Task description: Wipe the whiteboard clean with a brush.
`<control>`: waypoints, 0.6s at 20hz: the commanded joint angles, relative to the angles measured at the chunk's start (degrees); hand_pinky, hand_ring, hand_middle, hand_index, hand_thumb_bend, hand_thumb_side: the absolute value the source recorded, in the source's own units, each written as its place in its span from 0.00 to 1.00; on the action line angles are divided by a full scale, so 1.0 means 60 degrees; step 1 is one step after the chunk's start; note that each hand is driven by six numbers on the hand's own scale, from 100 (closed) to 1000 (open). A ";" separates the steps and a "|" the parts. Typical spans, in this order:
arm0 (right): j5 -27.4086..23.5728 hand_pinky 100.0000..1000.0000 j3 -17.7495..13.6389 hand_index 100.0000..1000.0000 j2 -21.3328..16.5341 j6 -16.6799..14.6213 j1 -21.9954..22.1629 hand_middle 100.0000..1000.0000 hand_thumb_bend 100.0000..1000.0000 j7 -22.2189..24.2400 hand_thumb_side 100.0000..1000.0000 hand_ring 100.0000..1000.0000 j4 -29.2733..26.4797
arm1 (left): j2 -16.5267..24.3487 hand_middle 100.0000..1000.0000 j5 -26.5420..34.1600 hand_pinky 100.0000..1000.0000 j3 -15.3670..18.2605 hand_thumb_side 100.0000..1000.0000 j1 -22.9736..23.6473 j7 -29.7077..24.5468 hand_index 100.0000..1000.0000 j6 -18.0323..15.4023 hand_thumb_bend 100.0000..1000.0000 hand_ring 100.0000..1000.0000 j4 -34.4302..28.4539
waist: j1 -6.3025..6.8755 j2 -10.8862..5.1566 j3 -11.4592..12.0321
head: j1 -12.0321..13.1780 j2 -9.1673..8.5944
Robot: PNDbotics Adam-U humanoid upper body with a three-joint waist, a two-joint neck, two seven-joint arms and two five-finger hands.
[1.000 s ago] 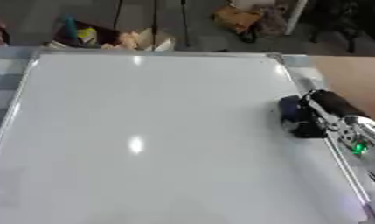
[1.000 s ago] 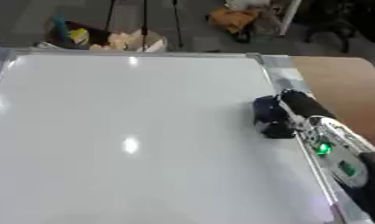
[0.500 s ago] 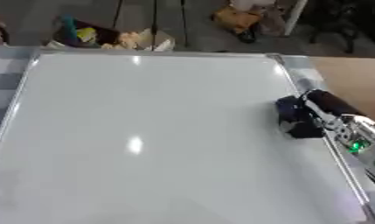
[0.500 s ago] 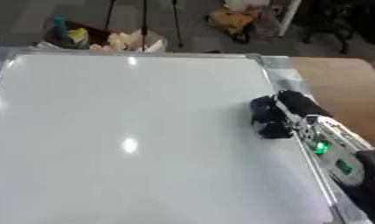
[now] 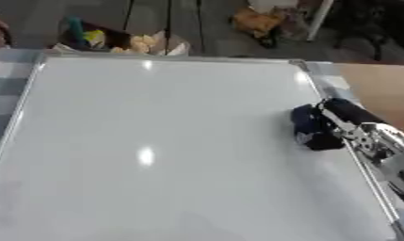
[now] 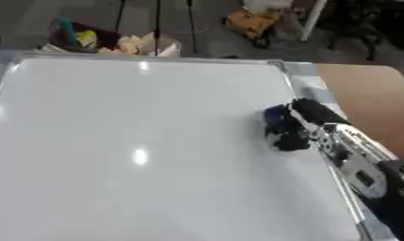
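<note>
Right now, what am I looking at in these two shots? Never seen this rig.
Both pictures come from one stereo camera in a humanoid robot's head, left eye and right eye, looking down at the same moment. A person drives the robot. The large white surface is a whiteboard lying flat, with a metal frame; no marks are plain on it. Coming in from the right side is the robot's right arm, black and silver. Its right robot hand is near the board's right edge, on a dark blue and black thing that rests on the board, most likely the brush; whether the fingers curl round it I cannot tell. The left robot hand shows in neither view. Beyond the far edge is floor clutter.
</note>
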 commanded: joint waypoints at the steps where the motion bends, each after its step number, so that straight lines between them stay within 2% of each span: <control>1: -0.0008 0.46 0.0021 0.28 -0.0311 -0.0036 -0.0114 0.15 0.00 0.0246 0.33 0.50 -0.0188 | 0.0101 0.54 0.0050 0.29 -0.0017 0.93 -0.0123 0.0013 0.43 0.0020 0.02 0.68 -0.0170 | 0.0017 -0.0252 0.0014 | -0.0034 -0.0080; 12: -0.0257 0.45 0.0169 0.28 -0.0310 0.0024 -0.0125 0.15 0.00 0.0591 0.36 0.49 -0.0668 | 0.0101 0.54 0.0057 0.29 -0.0023 0.93 -0.0126 0.0010 0.43 0.0050 0.02 0.68 -0.0170 | 0.0001 -0.0280 0.0015 | -0.0041 -0.0078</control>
